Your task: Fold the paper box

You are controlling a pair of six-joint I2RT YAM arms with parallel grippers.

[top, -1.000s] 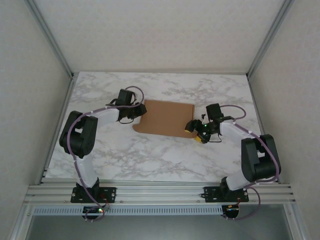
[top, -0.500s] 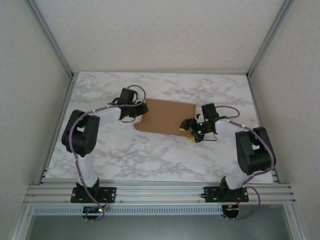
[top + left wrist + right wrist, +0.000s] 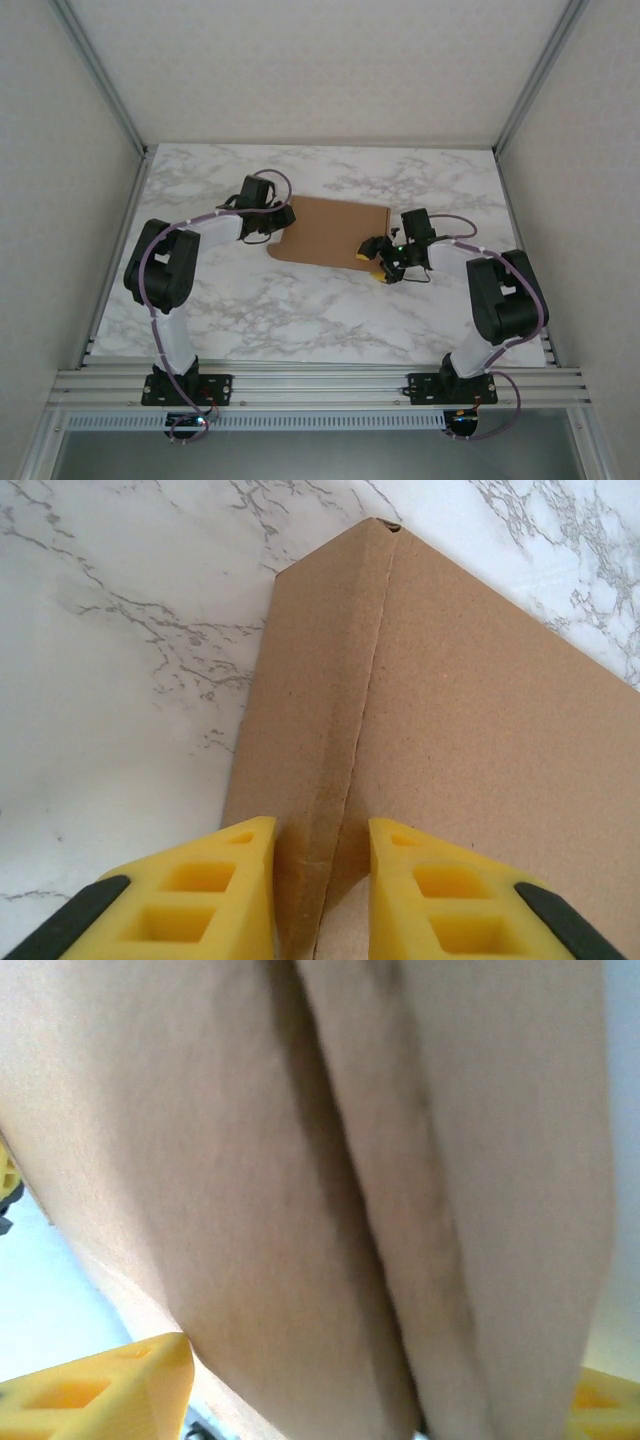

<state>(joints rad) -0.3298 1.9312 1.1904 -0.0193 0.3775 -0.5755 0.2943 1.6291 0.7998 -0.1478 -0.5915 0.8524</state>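
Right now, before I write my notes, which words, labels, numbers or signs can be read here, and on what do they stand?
There are none to read.
The paper box is plain brown cardboard, with no print or label on the faces in view.
The table bears only grey marble veins.
The yellow fingers of the left gripper carry no marks.

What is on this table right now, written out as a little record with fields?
Surface: white marble-patterned table
Object: flat brown cardboard paper box, lying on the table
Left gripper: yellow fingers astride the box's creased left edge; grip unclear
Right gripper: open, at the box's near right corner
Folding: box looks flat, no walls raised
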